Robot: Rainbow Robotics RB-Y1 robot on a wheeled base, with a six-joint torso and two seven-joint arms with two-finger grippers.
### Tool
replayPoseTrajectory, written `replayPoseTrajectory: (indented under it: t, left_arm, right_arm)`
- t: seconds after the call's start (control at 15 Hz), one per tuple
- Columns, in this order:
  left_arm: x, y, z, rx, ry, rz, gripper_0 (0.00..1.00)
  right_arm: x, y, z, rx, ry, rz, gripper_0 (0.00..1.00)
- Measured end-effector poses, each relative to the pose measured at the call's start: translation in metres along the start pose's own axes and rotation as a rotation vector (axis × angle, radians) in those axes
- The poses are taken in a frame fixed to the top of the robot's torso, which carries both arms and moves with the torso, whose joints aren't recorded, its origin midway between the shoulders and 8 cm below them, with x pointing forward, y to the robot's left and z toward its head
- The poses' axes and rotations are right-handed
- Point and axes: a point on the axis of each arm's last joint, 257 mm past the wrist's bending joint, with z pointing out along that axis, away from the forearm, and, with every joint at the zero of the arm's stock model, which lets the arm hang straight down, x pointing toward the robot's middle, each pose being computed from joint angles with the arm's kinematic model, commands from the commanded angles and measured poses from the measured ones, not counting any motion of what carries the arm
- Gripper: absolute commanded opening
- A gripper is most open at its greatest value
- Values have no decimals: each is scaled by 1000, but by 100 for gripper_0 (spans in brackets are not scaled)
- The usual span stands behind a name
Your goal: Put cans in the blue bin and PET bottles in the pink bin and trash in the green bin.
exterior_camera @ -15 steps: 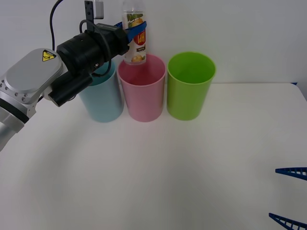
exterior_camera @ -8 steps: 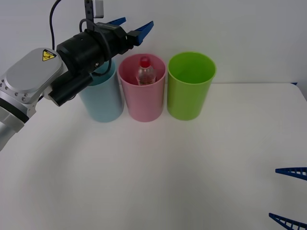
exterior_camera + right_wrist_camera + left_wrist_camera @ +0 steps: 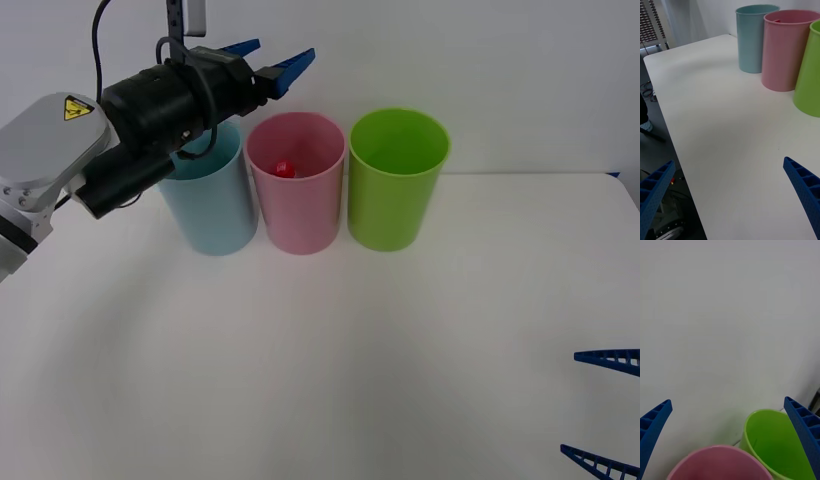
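Now the PET bottle [image 3: 285, 169] lies in the pink bin [image 3: 296, 205], below the left gripper's [image 3: 268, 60] parted, empty jaws.

Front cam looks down from above at the whole table [image 3: 330, 360], the right wrist cam sits low near its front edge facing the pink bin [image 3: 784, 48] and green bin [image 3: 810, 71], and the left wrist cam hovers right over those same two rims.
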Motion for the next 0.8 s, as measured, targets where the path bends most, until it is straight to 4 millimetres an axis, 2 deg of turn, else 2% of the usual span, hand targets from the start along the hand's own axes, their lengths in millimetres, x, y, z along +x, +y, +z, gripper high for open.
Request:
replayPoseTrajectory:
  t: [0.2, 0.53, 0.67, 0.8]
  left_arm:
    - [-4, -12, -31, 67, 23, 24, 100]
    - [-1, -35, -104, 143, 51, 52, 100]
    - [10, -41, -133, 157, 73, 70, 100]
    - [30, -47, -163, 157, 116, 84, 100]
  right_arm:
    - [0, 0, 0, 0, 0, 0, 100]
    - [0, 0, 0, 0, 0, 0, 100]
    - [0, 0, 0, 0, 0, 0, 100]
    - [0, 0, 0, 0, 0, 0, 100]
